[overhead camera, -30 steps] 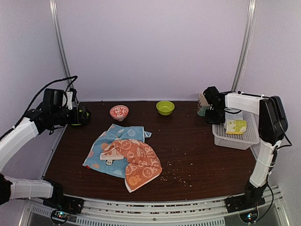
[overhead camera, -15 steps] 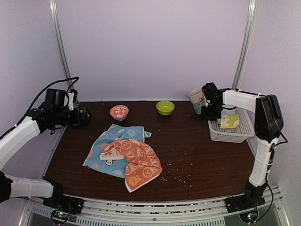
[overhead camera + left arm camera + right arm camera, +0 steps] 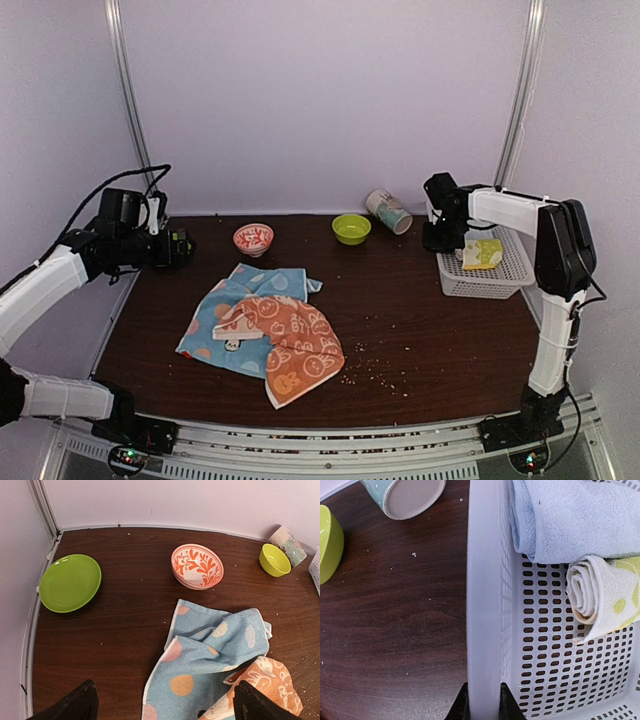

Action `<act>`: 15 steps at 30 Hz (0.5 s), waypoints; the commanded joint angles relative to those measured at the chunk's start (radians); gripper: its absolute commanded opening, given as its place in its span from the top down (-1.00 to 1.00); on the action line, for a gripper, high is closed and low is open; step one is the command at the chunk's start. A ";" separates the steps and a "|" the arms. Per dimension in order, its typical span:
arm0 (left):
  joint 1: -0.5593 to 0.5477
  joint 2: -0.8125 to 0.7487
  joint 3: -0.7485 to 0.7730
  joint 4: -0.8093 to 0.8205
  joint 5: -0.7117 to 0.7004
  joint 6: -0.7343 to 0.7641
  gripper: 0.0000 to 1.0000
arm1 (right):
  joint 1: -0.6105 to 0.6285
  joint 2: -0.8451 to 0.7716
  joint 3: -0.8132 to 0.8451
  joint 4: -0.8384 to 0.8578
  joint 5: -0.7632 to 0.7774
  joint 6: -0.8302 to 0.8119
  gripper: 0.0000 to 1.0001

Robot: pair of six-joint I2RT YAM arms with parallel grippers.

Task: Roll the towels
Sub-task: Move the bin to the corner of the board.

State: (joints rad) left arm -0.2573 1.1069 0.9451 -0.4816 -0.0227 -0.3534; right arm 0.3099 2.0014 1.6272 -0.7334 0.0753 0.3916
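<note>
The orange towel with white bunny faces (image 3: 297,348) lies crumpled on the light blue dotted towel (image 3: 232,300) at the table's centre left. Both also show in the left wrist view, blue (image 3: 210,652) and orange (image 3: 267,682). My left gripper (image 3: 176,245) is open and empty, held above the table's far left; its own view (image 3: 165,706) looks down on the blue towel's corner. My right gripper (image 3: 436,240) is shut on the left rim of the white basket (image 3: 472,286). In the right wrist view the gripper (image 3: 484,706) has its fingers on either side of the basket wall (image 3: 485,605).
A cup (image 3: 388,212) lies tipped on its side by the back wall. An orange-patterned bowl (image 3: 253,238) and a yellow-green bowl (image 3: 351,228) stand at the back. A green plate (image 3: 70,582) is at far left. The basket holds a pale blue roll (image 3: 570,520) and a yellow-green roll (image 3: 605,595). Crumbs (image 3: 375,372) dot the front.
My right gripper has dragged the basket left and toward the back. The cup was pushed left and has tipped onto its side. The left arm barely moved.
</note>
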 commanded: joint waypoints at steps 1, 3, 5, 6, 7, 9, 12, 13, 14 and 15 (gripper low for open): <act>-0.007 0.003 0.037 0.017 -0.002 0.010 -0.92 | 0.013 0.010 0.018 0.034 -0.092 0.018 1.00; -0.006 0.003 0.038 0.017 -0.002 0.010 -0.92 | 0.024 0.017 0.031 0.032 -0.105 0.016 1.00; -0.007 0.003 0.038 0.017 -0.003 0.008 -0.92 | 0.030 0.029 0.055 0.024 -0.110 0.023 1.00; -0.007 0.001 0.038 0.017 -0.003 0.009 -0.91 | 0.031 0.036 0.065 0.020 -0.118 0.027 1.00; -0.007 -0.001 0.037 0.017 -0.002 0.009 -0.92 | 0.031 0.043 0.074 0.019 -0.122 0.035 1.00; -0.007 -0.005 0.037 0.017 -0.003 0.008 -0.92 | 0.030 0.056 0.091 0.020 -0.139 0.056 1.00; -0.006 -0.008 0.034 0.017 -0.005 0.009 -0.91 | 0.034 0.075 0.124 0.011 -0.164 0.085 1.00; -0.007 -0.007 0.035 0.017 -0.006 0.008 -0.92 | 0.036 0.080 0.132 0.005 -0.164 0.092 1.00; -0.006 -0.008 0.035 0.017 -0.007 0.010 -0.92 | 0.038 0.083 0.143 -0.006 -0.157 0.098 1.00; -0.006 -0.009 0.035 0.016 -0.007 0.010 -0.92 | 0.038 0.086 0.152 -0.022 -0.148 0.100 0.88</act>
State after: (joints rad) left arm -0.2573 1.1072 0.9558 -0.4816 -0.0227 -0.3534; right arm 0.3279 2.0655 1.7264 -0.7578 0.0254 0.4404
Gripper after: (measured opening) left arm 0.959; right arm 0.150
